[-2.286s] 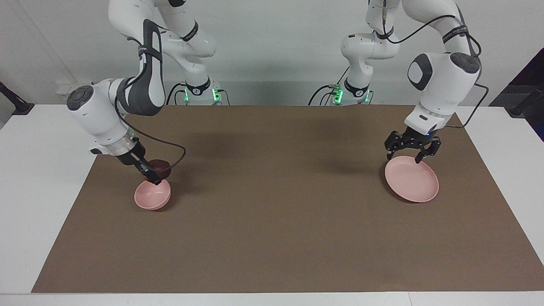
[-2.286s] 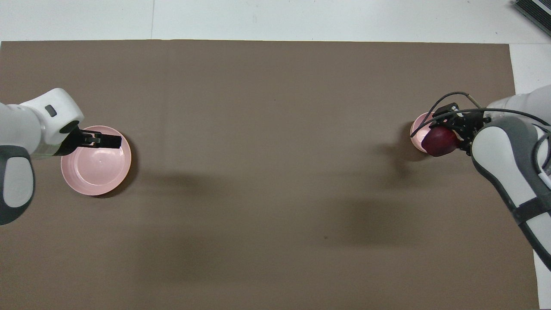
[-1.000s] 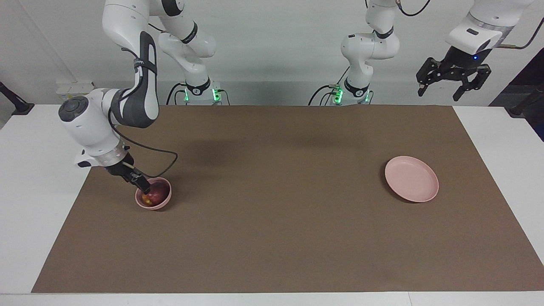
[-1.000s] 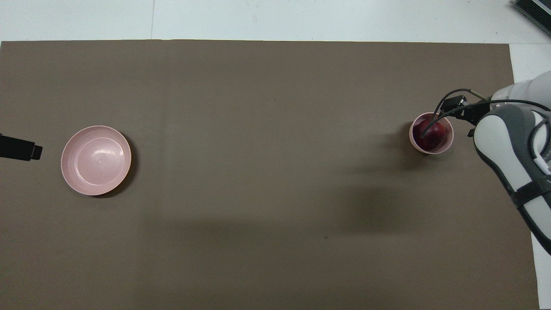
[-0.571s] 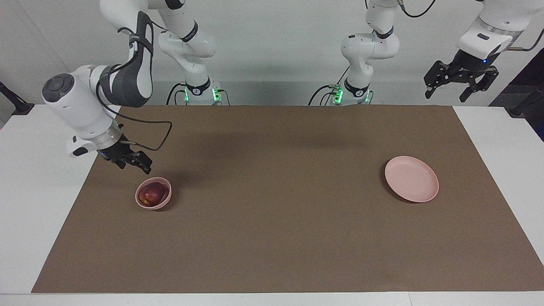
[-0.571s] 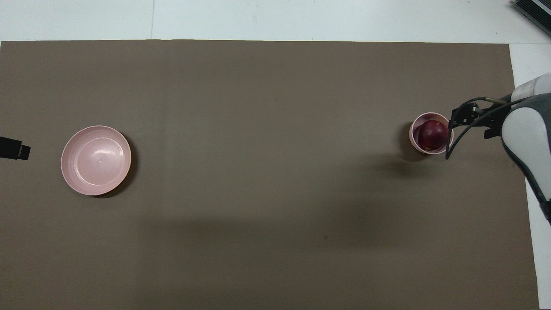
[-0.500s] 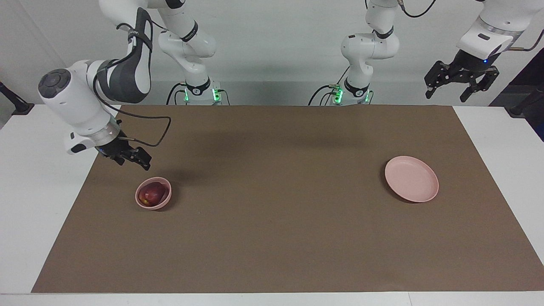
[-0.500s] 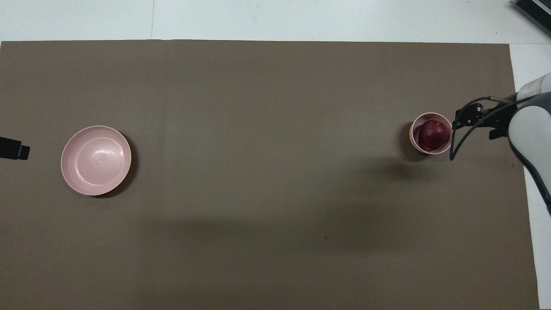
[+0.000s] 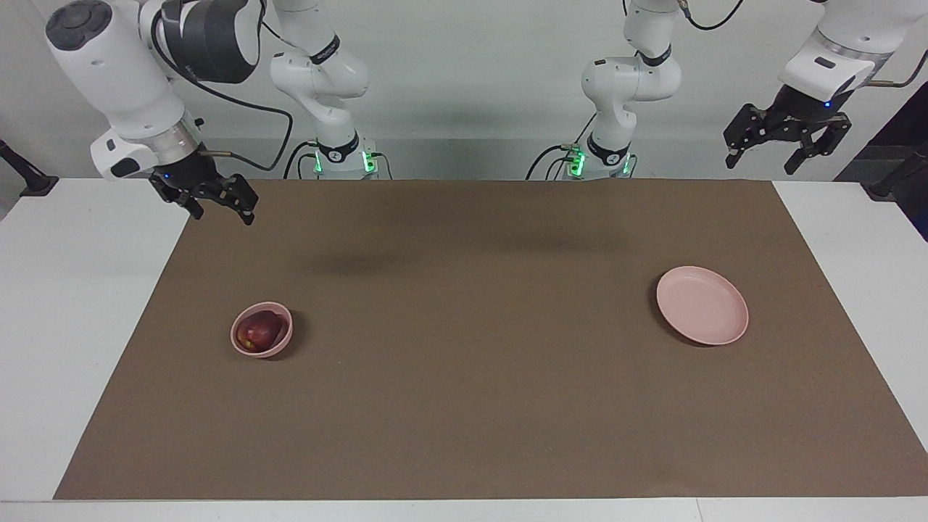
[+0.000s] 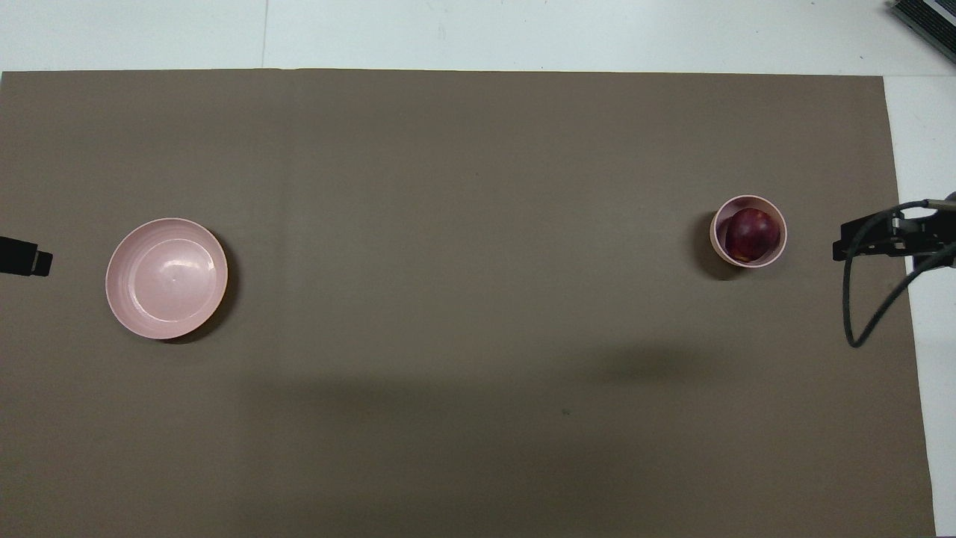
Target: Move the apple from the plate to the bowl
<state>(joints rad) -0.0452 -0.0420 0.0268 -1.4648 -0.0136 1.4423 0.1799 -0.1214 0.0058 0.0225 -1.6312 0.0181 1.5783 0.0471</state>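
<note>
One apple (image 9: 259, 330), round, dark red, glossy, yellow-flecked, sitting inside one small deep pink bowl (image 9: 282, 345) at 9 o'clock on the brown mat (image 9: 464, 406). One flat, smooth pink plate (image 9: 702, 315), bare, at 3 o'clock. Two grippers: right gripper (image 9: 214, 206) and left gripper (image 9: 786, 148), both raised, spread wide, holding nothing. No readable writing.

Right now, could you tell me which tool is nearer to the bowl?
The right tool, raised at the bowl's end of the table. The left tool hangs high at the plate's end.
</note>
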